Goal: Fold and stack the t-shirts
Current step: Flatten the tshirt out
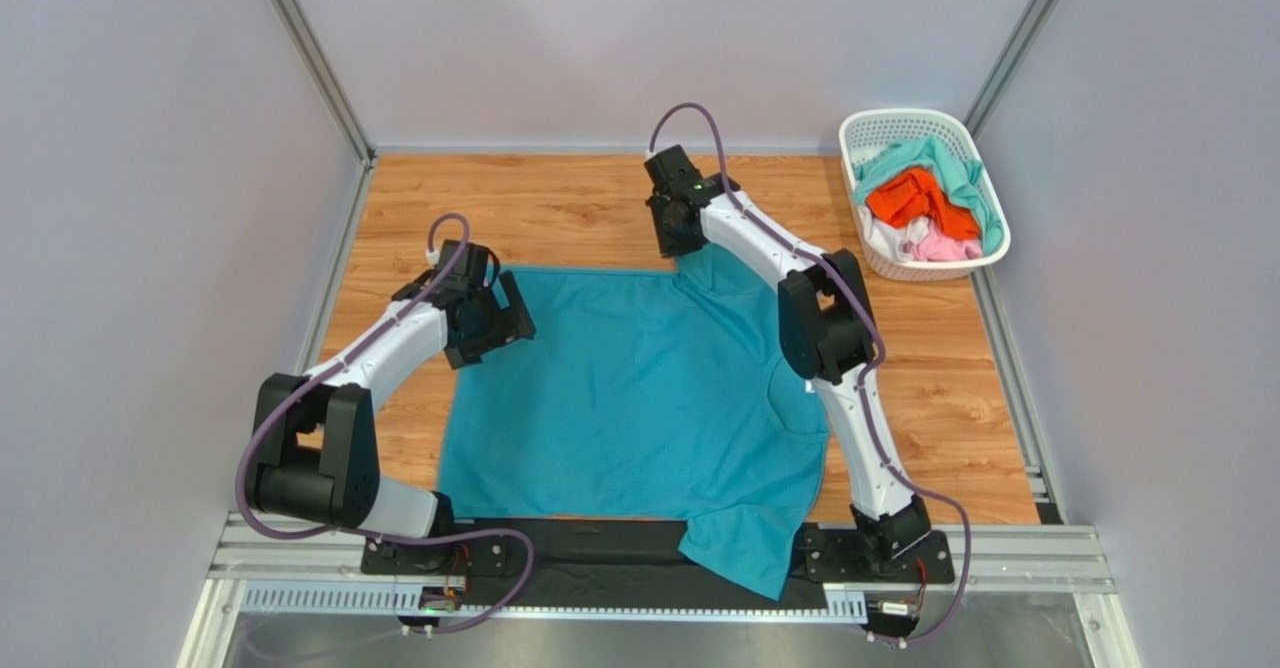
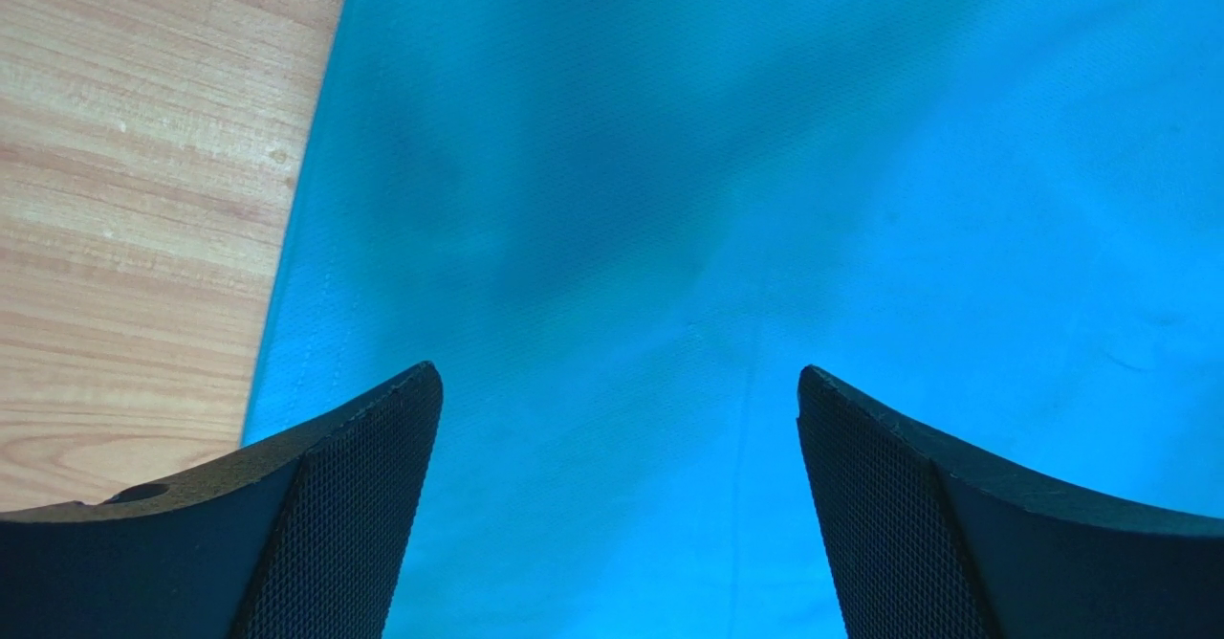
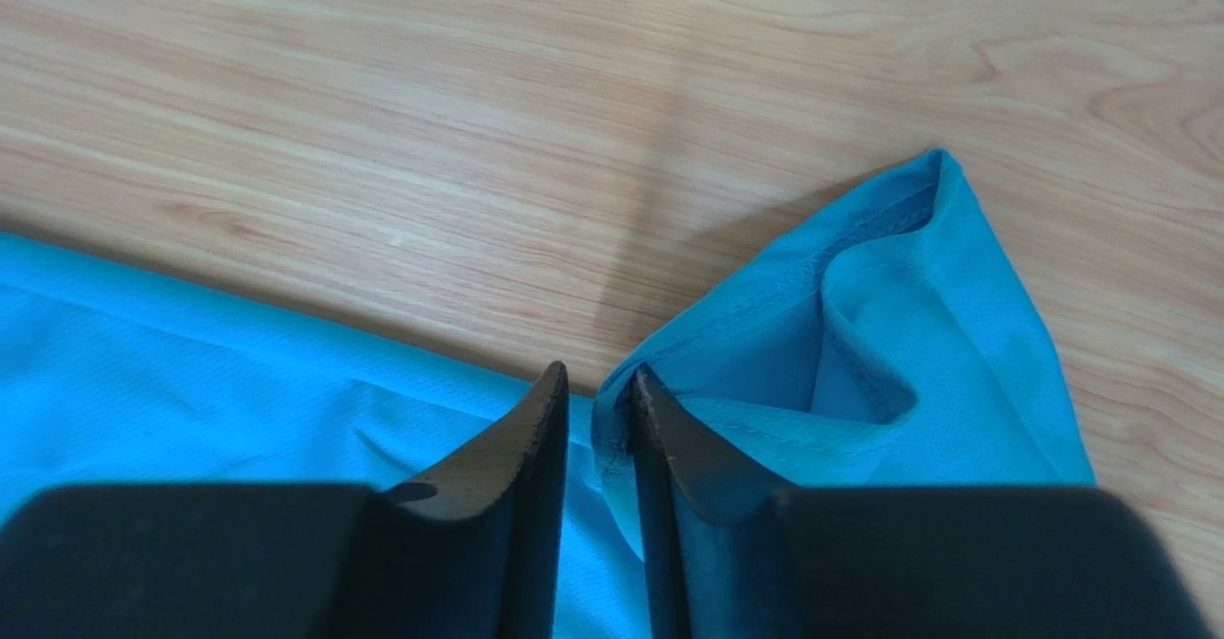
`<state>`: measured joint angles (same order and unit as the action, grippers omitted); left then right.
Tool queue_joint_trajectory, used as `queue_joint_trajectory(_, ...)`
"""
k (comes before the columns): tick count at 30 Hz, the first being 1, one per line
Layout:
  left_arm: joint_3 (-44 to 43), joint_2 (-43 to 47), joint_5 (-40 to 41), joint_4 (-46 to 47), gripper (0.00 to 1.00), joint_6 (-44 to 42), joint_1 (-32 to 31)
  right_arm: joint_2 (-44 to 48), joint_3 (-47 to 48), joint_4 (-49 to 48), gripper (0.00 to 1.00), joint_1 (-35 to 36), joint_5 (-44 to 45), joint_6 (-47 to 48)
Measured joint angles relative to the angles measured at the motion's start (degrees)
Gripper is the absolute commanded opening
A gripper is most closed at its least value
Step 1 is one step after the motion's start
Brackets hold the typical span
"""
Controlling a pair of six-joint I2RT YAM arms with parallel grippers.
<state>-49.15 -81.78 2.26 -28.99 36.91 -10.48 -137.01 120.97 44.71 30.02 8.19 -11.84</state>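
Note:
A teal-blue t-shirt (image 1: 646,398) lies spread flat on the wooden table, one sleeve (image 1: 751,541) hanging over the near edge. My left gripper (image 1: 511,323) hovers over the shirt's far left corner. In the left wrist view the left gripper (image 2: 618,374) is wide open above the fabric (image 2: 747,166), with nothing between its fingers. My right gripper (image 1: 679,241) is at the shirt's far sleeve. The right wrist view shows the right gripper (image 3: 596,371) with only a narrow gap between its jaws. The bunched sleeve hem (image 3: 934,324) rests against its right finger, not pinched.
A white lattice basket (image 1: 902,118) stands at the back right, holding an orange t-shirt (image 1: 906,196), a mint-green one (image 1: 962,173) and a pale pink one (image 1: 939,245). Bare wood (image 1: 571,196) lies beyond the shirt. Metal rails border the table.

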Motion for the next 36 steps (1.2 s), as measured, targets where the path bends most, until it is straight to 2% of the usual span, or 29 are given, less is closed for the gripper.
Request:
queue_joint_trajectory(1,0.0,0.0,-0.02,0.0,1.0,-0.02,0.0,-0.26,0.57,-0.22,0.47,0.2,-0.92,-0.24)
queue_joint_trajectory(3,0.0,0.0,0.02,-0.07,1.0,-0.07,0.0,-0.68,1.4,-1.18,0.53,0.37,-2.49,-0.59)
queue_joint_trajectory(6,0.0,0.0,0.28,-0.22,1.0,-0.2,0.0,-0.74,1.51,-2.14,0.71,0.39,-6.21,-0.39)
queue_joint_trajectory(7,0.0,0.02,0.39,-0.31,1.0,-0.2,0.0,-0.7,1.55,-2.62,0.9,0.37,-7.8,-0.13)
queue_joint_trajectory(8,0.0,0.0,0.42,-0.39,1.0,-0.22,0.0,-0.63,1.55,-2.86,1.0,0.35,-8.87,-0.31)
queue_joint_trajectory(14,-0.2,-0.11,0.39,-0.57,1.0,-0.2,0.0,4.04,-1.07,-4.72,1.0,-0.52,-13.64,1.64)
queue_joint_trajectory(20,-1.31,-1.95,-0.5,-0.2,1.0,-0.2,0.0,12.37,-5.31,-5.57,1.0,-2.89,-11.23,3.28)
queue_joint_trajectory(23,-1.31,-3.04,-0.96,-0.07,1.0,-0.2,0.0,13.84,-5.88,-5.31,0.95,-5.35,-9.33,3.19)
queue_joint_trajectory(27,-1.36,-4.26,-1.27,0.09,1.0,-0.22,0.0,11.8,-5.35,-2.69,0.91,-9.51,-6.1,2.89)
queue_joint_trajectory(30,-2.36,-5.68,-1.36,0.11,1.0,-0.35,0.0,8.24,-3.63,-0.46,0.84,-11.89,-4.66,3.34)
queue_joint_trajectory(36,-5.14,-10.12,-1.36,0.61,1.0,-0.68,0.0,1.01,0.59,2.91,0.77,-12.15,-2.56,5.09)
